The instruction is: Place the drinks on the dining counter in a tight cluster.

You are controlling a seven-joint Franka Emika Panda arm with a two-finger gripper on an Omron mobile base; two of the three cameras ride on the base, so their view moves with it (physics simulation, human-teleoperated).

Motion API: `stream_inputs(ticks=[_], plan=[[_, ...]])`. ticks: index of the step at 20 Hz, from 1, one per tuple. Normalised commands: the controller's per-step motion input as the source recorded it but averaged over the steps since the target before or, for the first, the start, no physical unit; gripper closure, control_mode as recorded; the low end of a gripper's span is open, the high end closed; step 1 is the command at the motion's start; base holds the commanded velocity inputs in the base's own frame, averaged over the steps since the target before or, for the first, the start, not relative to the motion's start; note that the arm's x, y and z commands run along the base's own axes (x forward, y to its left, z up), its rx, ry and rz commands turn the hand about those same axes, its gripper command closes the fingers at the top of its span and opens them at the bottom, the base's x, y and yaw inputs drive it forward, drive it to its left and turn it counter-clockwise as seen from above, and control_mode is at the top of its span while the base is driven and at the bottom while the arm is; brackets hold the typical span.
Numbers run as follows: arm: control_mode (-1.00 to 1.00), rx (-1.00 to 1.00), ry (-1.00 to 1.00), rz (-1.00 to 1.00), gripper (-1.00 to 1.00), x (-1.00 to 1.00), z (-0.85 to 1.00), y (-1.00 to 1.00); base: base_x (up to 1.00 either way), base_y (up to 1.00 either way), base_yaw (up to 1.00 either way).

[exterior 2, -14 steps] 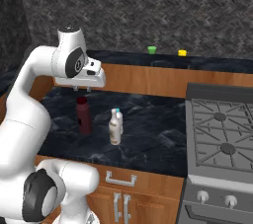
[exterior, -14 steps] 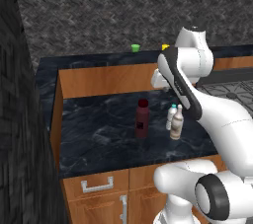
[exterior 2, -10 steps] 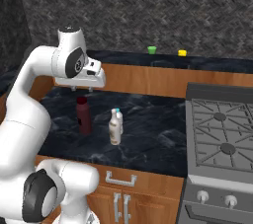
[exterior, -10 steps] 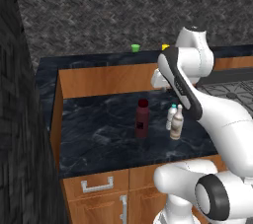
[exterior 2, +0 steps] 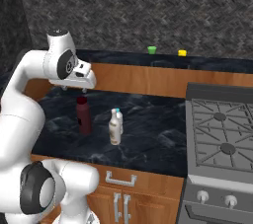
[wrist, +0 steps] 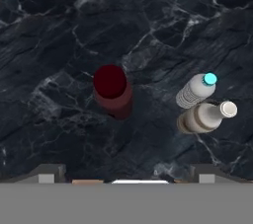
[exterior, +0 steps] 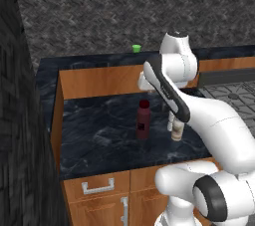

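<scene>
Three bottles stood upright on the black marble tabletop (wrist: 59, 30): maroon bottle (wrist: 112, 91) apart, clear bottle (wrist: 196, 90) touching tan bottle (wrist: 205, 117); claw (wrist: 127, 173) hovered above, wide open, empty.

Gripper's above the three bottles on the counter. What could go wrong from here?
1. The tan bottle and clear bottle stand nearly touching; open fingers closing on one may tip the other.
2. The maroon bottle stands apart; sliding it closer risks toppling it.
3. The gripper hangs well clear of the wood riser; little risk there.
</scene>
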Motion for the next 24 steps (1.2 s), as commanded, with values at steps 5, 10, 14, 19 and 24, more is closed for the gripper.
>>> stream_inputs(ticks=[5, 10, 14, 19, 24], plan=[[-1.00, -0.02, 0.00, -0.09, -1.00, 0.59, -0.18, 0.35, 0.00, 0.00, 0.00], [-1.00, -0.01, 0.08, -0.05, -1.00, 0.52, -0.21, 0.11, 0.00, 0.00, 0.00], [-1.00, 0.00, 0.19, -0.02, -1.00, 0.31, -0.24, 0.00, 0.00, 0.00, 0.00], [-1.00, 0.00, 0.09, 0.00, -1.00, 0.14, -0.17, 0.00, 0.00, 0.00, 0.00], [-1.00, -0.06, 0.02, 0.00, -1.00, 0.00, -0.20, 0.00, 0.00, 0.00, 0.00]])
